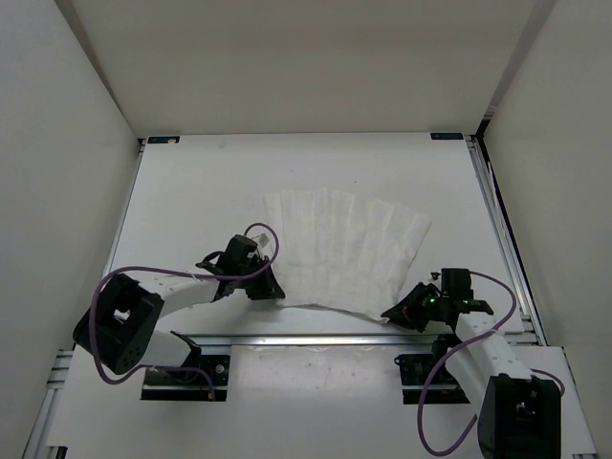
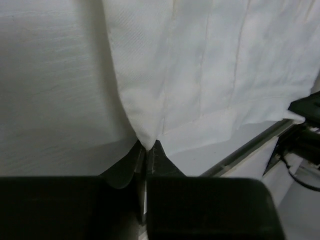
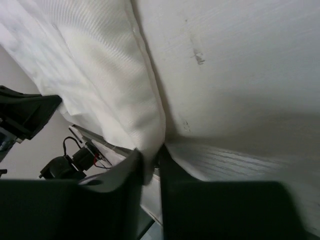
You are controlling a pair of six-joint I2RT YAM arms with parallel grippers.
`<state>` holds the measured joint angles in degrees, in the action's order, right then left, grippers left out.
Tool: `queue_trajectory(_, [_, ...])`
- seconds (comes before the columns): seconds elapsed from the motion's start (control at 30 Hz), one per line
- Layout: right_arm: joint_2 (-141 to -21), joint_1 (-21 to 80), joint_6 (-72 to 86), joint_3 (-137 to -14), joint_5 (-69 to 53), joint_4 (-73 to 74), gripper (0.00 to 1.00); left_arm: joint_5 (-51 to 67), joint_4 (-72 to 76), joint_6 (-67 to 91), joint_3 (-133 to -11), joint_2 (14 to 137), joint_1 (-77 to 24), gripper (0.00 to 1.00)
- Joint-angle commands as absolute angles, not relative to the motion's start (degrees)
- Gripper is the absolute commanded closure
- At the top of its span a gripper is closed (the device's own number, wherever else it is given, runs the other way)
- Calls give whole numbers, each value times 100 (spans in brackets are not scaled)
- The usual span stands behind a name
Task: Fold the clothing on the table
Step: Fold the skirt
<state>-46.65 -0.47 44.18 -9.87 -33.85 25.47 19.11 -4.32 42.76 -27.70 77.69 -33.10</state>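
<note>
Left jaws sit nearly closed, pinching the near-left corner of the clothing, which reaches into the gap right at their tips. Right jaws are likewise closed on cloth, with the near-right corner tucked between them. Both corners belong to the edge closest to the arms, just beyond the rail. From that held edge the clothing fans out flat across the middle of the surface, pleats running away from the arms, long axis running left to right between the 2 grips. Each arm has its own corner, so neither is nearer. The far edge lies straight ahead of both jaws, so the fold probably calls for lifting the near edge and carrying it forward over the rest.
</note>
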Motion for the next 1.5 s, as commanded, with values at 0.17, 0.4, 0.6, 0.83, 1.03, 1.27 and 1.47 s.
queue_trajectory(0.17, [-4307, -412, 4439, -1133, -3577, 2733, 100, 1995, -1106, 4201, -2891, 7586, -3023, 100])
queue_trajectory(0.4, [-4412, -800, 3465, -2186, -3797, 4103, 100, 2391, -1591, 4623, -2892, 6129, -2760, 100])
queue_trajectory(0.6, [-4632, -1352, 2953, -2926, -4236, 4948, 100, 2803, -1985, 5405, -2707, 4985, -2453, 100])
queue_trajectory(0.83, [-5378, -1143, 3252, -4007, -4482, 4825, 100, 3234, -2076, 5528, -3120, 4878, -1741, 100])
queue_trajectory(1.03, [-6326, -1265, 3217, -5096, -4570, 4518, 100, 3401, -1434, 5985, -3532, 5457, -1503, 100])
queue_trajectory(1.27, [-7601, -1248, 3331, -6107, -4781, 3921, 100, 3445, -282, 6934, -3858, 6388, -1222, 100])
queue_trajectory(1.47, [-9304, -1046, 3349, -7582, -4869, 3770, 100, 3375, -71, 7101, -4447, 7337, -1046, 100])
